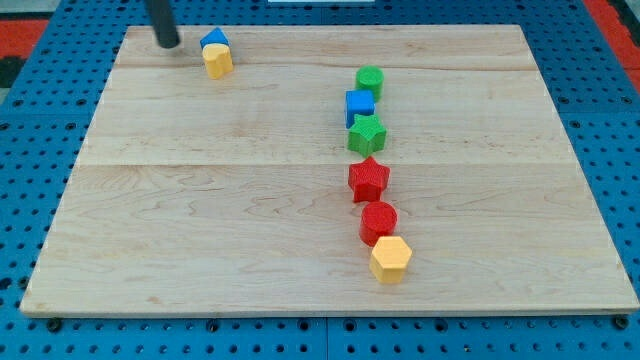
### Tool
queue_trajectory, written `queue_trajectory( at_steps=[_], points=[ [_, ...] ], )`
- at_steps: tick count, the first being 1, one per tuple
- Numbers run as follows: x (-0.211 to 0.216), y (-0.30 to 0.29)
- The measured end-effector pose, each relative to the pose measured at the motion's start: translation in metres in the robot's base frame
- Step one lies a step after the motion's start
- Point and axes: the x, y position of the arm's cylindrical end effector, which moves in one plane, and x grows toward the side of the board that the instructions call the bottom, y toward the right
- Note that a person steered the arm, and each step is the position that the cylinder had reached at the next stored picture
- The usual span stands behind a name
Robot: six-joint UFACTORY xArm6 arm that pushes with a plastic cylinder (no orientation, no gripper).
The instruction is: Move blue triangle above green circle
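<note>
1. Blue triangle [214,39] — lies near the board's far-left corner, at about 11 o'clock from the board's centre. It touches a yellow block [218,61], rounded in outline, which sits at its 6 o'clock.
2. My tip [168,44] — the dark rod comes in from the view's top edge and its lower end rests on the wood at 9 o'clock of the blue triangle, near it but with a strip of bare wood between. The rod has no jaws and holds nothing; it touches no block.
3. Green circle [370,80] — head of a column of blocks right of the board's centre, well apart from the blue triangle, at roughly its 4 o'clock.
4. Blue cube [360,105] — at 6 o'clock of the green circle, touching or very nearly so.
5. Green star [367,134] — at 6 o'clock of the blue cube, pressed against it.
6. Red star [368,179] — at 6 o'clock of the green star, just beside it.
7. Red circle [378,221] — at 6 o'clock of the red star, close under it.
8. Yellow hexagon [391,259] — foot of the column, at 5 o'clock of the red circle and touching it.
9. Wooden board [200,220] — pale planks, resting on a blue pegboard [30,180] that shows on all sides.
</note>
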Motion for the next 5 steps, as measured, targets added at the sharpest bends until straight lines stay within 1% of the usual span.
queue_trajectory(
  at_steps=[1, 2, 3, 5],
  points=[
    [0.014, 0.085],
    [0.028, 0.154],
    [0.022, 0.186],
    [0.017, 0.225]
  ],
)
